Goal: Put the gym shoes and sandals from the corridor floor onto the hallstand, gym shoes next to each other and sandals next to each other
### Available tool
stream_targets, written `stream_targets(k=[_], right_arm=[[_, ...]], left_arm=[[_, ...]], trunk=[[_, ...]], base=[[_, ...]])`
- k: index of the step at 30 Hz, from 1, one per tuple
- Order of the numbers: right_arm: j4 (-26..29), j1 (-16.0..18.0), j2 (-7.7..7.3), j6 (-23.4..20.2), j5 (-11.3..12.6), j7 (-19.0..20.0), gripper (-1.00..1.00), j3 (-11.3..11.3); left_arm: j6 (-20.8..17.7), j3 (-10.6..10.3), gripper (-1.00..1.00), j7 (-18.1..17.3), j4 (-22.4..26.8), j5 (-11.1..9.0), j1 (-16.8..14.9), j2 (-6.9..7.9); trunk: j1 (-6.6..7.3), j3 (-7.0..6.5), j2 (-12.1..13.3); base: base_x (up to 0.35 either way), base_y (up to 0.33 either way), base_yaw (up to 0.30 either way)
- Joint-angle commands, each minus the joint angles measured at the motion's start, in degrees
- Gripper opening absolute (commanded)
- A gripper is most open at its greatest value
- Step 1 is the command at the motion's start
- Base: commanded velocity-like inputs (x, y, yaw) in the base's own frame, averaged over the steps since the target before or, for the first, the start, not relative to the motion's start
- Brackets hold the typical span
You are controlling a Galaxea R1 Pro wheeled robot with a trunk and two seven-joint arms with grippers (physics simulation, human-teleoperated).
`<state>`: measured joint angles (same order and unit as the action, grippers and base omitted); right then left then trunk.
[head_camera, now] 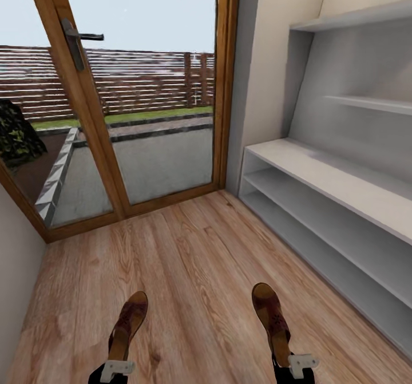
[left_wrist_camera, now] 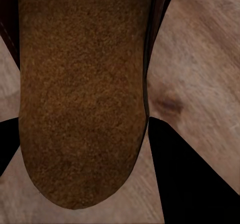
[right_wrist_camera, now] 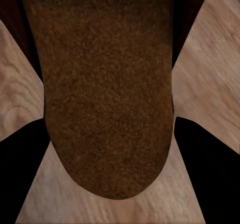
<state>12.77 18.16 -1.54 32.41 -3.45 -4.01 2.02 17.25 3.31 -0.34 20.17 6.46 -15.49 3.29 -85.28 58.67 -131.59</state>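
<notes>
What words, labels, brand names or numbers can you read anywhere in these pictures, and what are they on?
None: no readable text shows in any view.
The two brown leather sandals with tan footbeds carry no visible brand mark; the right one has only a dark stamped pattern, not lettering.
The white two-tier hallstand, the wood-framed glass door and the light wood-plank floor are unmarked.

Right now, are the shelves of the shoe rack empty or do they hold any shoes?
Empty, as far as the head view shows: the rack has bare white tiers. Its far right end is cut off, so that part I cannot tell.
</notes>
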Motion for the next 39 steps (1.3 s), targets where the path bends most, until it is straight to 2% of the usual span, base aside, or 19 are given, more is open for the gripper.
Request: stream_targets(k=[1, 10, 39], right_arm=[[-0.02, 0.03, 0.00, 0.12, -0.35, -0.39, -1.00, 0.19], [-0.02, 0.03, -0.01, 0.11, -0.33, -0.39, -1.00, 0.18], [-0.11, 0.03, -0.02, 0.11, -0.33, -0.32, -1.00, 0.18]], left_arm=[[0.19, 0.37, -1.00, -0.02, -0.04, 0.76, -0.03, -0.04], [0.16, 0.38, -1.00, -0.02, -0.05, 0.75, -0.05, -0.03], [0.24, 0.29, -1.00, -0.02, -1.25, 0.77, -0.04, -0.12]], trunk=[[-0.02, 0.04, -0.02], [-0.02, 0.04, -0.02], [-0.02, 0.04, -0.02]], base=[[0.294, 0.198, 0.000], [0.294, 0.203, -0.100], [0.262, 0.228, -0.261]])
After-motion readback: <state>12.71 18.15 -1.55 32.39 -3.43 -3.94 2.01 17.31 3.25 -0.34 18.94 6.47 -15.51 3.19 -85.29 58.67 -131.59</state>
